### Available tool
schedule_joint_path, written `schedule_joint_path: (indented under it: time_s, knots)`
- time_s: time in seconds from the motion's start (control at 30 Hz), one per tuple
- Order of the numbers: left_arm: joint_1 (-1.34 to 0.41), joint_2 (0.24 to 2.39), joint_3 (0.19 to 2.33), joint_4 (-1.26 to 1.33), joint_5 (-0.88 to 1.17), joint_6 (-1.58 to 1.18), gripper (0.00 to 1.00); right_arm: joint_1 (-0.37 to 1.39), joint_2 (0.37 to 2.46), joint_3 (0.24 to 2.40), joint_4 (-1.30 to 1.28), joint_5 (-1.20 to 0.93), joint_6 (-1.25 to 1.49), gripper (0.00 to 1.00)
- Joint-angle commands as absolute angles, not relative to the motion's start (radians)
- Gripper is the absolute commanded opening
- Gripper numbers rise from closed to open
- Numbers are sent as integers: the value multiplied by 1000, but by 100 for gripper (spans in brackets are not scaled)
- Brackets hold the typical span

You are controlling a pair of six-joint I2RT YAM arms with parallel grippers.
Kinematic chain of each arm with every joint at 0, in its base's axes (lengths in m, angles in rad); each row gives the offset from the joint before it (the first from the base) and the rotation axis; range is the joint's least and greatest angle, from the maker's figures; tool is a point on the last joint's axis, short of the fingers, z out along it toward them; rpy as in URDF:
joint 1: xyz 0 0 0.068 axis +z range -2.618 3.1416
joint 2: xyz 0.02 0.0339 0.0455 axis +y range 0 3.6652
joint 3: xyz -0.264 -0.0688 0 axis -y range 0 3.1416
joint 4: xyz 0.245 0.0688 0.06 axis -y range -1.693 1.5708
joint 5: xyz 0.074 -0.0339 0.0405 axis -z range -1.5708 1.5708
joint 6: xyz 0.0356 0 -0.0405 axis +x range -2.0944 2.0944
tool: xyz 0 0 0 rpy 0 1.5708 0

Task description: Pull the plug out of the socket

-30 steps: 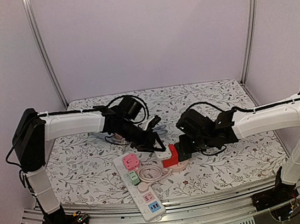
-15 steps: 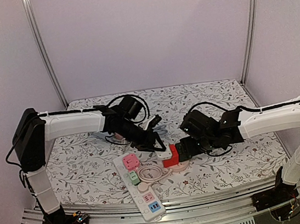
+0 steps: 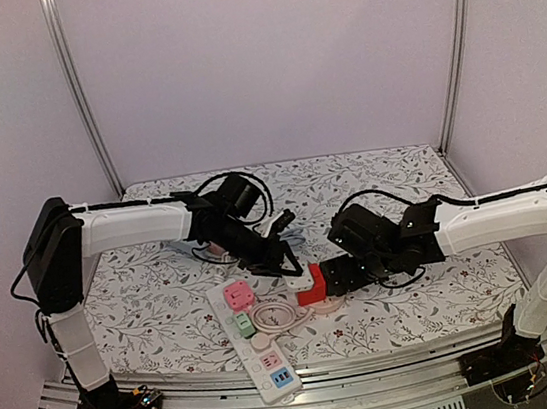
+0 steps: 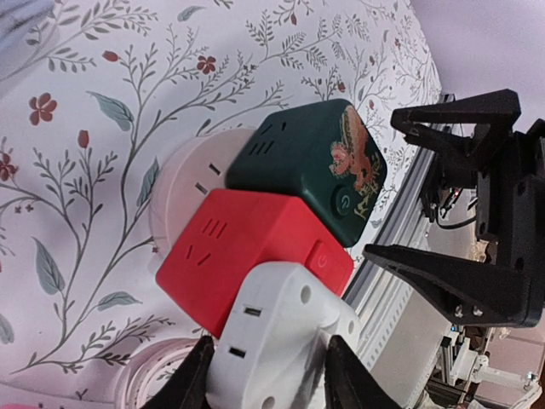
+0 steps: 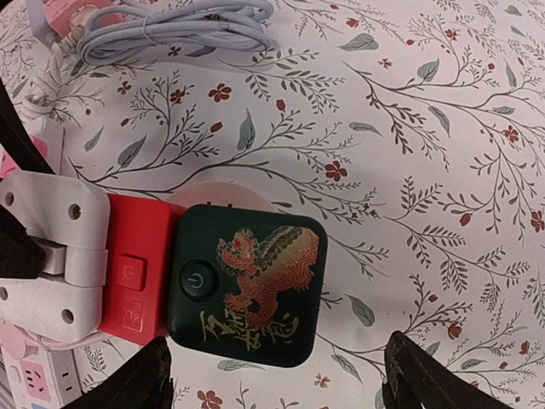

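Note:
A white plug (image 4: 272, 341) sits joined to one side of a red socket cube (image 4: 247, 256). My left gripper (image 4: 268, 375) is shut on the white plug, one finger on each flank. A dark green cube (image 5: 247, 285) with a gold and red beast print adjoins the red socket cube (image 5: 136, 273) on the opposite side. My right gripper (image 5: 281, 379) is open, its fingers spread wide on either side of the green cube and clear of it. In the top view the left gripper (image 3: 286, 263) and right gripper (image 3: 339, 279) face each other over the red socket cube (image 3: 313, 295).
A pale pink round disc (image 5: 230, 192) lies under the cubes. A white power strip (image 3: 256, 343) with pink, green and blue inserts lies front left, with a coiled pink cord (image 3: 276, 315) beside it. A white cable bundle (image 5: 162, 30) lies beyond. The table's front rail (image 3: 376, 367) is close.
The right gripper's jaws have spread wide apart from the dark green cube. The left gripper keeps its hold on the white plug and has not moved.

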State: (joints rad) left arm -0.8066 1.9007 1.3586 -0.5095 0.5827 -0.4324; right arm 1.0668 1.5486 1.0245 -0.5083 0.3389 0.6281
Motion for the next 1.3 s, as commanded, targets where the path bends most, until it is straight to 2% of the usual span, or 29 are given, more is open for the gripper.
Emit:
schedule_joint_path:
  time_s: [0.0, 0.37, 0.77, 0.93, 1.27]
  knots:
    - [-819, 1943, 1353, -579, 515, -403, 41, 1073, 1595, 1062, -519, 337, 639, 86]
    - [-819, 1941, 1353, -578, 518, -403, 41, 1073, 1642, 1090, -536, 386, 702, 86]
    - [-819, 1941, 1355, -582, 518, -401, 41, 1065, 1678, 1097, -531, 372, 750, 77]
    - [-819, 1942, 1354, -583, 517, -403, 41, 1065, 1683, 1097, -491, 352, 720, 64]
    - [-819, 1945, 1355, -582, 514, -404, 41, 1098, 1724, 1169, -539, 385, 711, 53]
